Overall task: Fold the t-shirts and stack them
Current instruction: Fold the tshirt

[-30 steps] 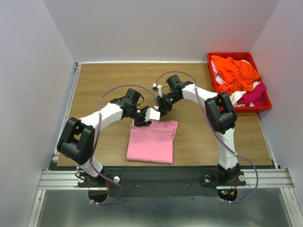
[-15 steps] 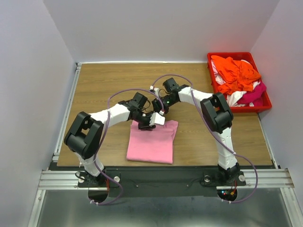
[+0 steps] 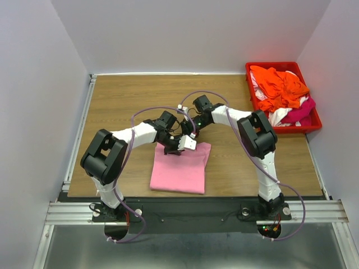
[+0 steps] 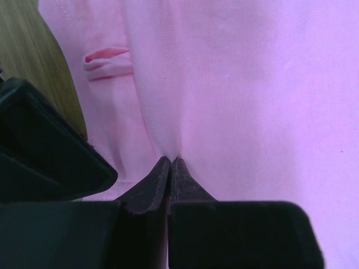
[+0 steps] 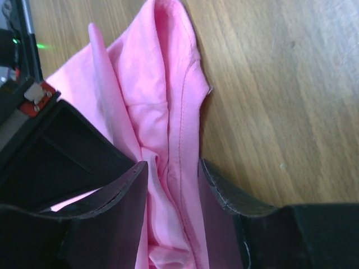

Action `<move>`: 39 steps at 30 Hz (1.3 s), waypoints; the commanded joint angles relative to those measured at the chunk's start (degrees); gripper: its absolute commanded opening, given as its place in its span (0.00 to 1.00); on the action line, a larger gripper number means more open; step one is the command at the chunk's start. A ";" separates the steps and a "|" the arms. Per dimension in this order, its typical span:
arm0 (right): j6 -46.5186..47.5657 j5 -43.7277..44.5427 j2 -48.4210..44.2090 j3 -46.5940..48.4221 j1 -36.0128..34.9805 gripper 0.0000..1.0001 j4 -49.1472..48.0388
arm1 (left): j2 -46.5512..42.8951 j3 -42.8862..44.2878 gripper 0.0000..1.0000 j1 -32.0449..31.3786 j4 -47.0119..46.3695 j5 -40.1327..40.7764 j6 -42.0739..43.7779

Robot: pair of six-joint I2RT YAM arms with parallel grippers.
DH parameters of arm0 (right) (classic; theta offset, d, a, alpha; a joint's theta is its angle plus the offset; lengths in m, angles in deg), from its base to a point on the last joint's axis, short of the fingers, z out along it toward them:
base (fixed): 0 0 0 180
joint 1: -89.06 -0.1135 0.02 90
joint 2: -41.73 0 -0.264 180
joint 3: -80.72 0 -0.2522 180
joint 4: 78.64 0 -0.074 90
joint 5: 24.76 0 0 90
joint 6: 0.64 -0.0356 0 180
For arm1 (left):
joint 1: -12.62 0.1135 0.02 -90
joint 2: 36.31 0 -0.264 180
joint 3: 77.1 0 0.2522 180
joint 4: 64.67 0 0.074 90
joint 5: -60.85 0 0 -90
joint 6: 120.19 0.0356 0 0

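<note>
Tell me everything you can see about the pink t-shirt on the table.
The pink t-shirt is soft, light pink cloth, folded into a rough rectangle lying on the wooden table, towards the arms' bases. Its far edge is bunched and lifted. The left gripper is pinched shut on a crease there; the right gripper is still open, closing around a bunched, stitched hem beside it.

The t-shirt [image 3: 179, 171] is plain pink, the table [image 3: 123, 95] wood-grained brown.

No text, label, brand, number or sign can be read in any view, neither on the pink t-shirt [image 3: 179, 171] nor on the red bin [image 3: 275, 65].
</note>
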 commanded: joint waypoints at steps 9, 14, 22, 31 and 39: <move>-1.00 1.08 -7.66 -1.64 -1.16 0.31 1.55 | -3.50 0.31 0.00 -0.17 1.40 -0.21 0.91; -2.06 -0.94 -7.58 -2.61 -1.16 0.24 1.64 | -3.94 0.48 0.00 -0.26 1.40 0.23 0.99; -4.25 -5.86 -6.17 -2.26 -1.16 0.17 1.73 | -4.03 0.22 0.00 -0.26 1.40 0.49 1.35; -2.33 -2.88 -0.03 -4.10 -1.25 0.14 1.64 | -5.79 1.62 0.00 -0.26 2.10 0.84 1.17; -0.83 -3.05 3.76 -4.10 -1.16 0.12 1.64 | -8.60 3.03 0.00 -0.26 1.40 2.60 1.26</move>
